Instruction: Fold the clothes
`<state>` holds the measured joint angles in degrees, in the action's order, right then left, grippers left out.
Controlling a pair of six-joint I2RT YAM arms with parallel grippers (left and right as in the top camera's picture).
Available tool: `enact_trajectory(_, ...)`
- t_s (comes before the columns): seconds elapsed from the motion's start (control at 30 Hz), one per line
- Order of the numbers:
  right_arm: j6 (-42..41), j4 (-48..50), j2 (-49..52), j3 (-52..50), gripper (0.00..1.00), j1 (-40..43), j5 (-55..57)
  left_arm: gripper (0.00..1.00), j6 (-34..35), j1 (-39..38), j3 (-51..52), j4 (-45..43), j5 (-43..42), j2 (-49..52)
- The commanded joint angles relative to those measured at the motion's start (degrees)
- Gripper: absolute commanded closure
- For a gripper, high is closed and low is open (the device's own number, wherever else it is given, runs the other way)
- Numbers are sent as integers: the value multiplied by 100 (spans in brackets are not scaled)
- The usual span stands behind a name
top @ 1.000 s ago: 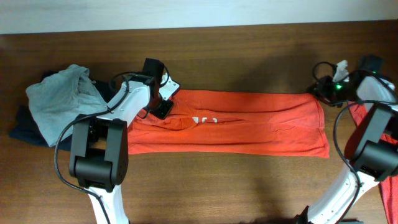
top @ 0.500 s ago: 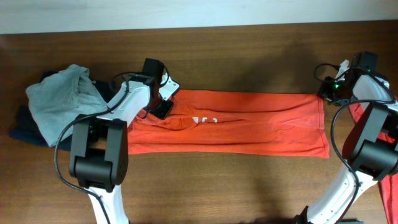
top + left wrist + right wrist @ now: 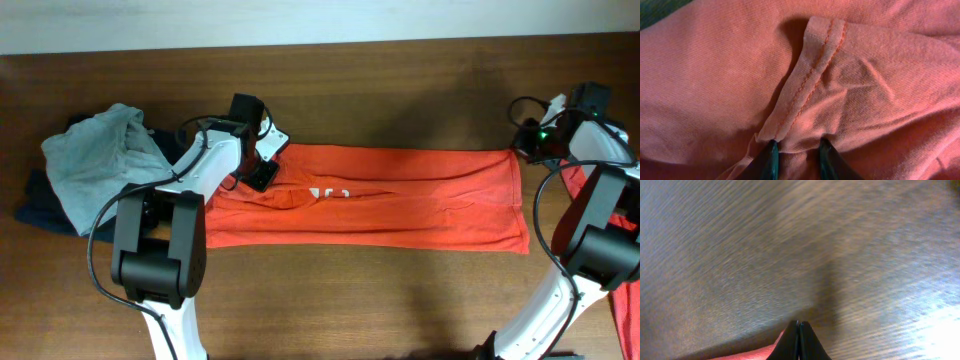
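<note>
An orange-red T-shirt (image 3: 400, 200) with white lettering lies folded into a long band across the middle of the table. My left gripper (image 3: 262, 172) rests on its left end. In the left wrist view the left gripper (image 3: 798, 150) is shut on a bunched fold of the shirt (image 3: 850, 85) beside a stitched hem. My right gripper (image 3: 523, 140) hovers just off the shirt's far right corner. In the right wrist view the right gripper (image 3: 799, 325) is shut with nothing between its fingers, and a strip of orange cloth (image 3: 752, 352) shows below it.
A pale grey-blue garment (image 3: 100, 160) is heaped on a dark navy one (image 3: 38, 208) at the left. More orange-red cloth (image 3: 626, 305) lies at the right edge behind the right arm. Bare wooden table (image 3: 400, 90) runs along the back.
The right gripper has closed and drawn slightly to the right, off the shirt's corner. The left arm and the shirt have not moved.
</note>
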<state>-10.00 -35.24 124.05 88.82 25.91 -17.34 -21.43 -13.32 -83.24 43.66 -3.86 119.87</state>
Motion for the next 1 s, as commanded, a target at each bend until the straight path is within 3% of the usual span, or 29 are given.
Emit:
enact_trajectory(0.0, -658, 24, 42, 28, 96, 254, -260, 73, 33, 42, 275, 85, 70, 238)
enact_trajectory(0.27, -1172, 164, 42, 28, 96, 839, -1403, 72, 33, 42, 275, 24, 70, 238)
enact_trajectory(0.6, -1303, 127, 42, 28, 96, 1154, -1659, 73, 33, 42, 275, 28, 70, 238)
enact_trajectory(0.77, -1233, 131, 42, 28, 89, 1207, -1681, 73, 33, 42, 275, 24, 70, 238)
enact_trajectory(0.97, -520, -116, 42, 28, 80, 1204, -2072, 72, 33, 42, 275, 20, 70, 238)
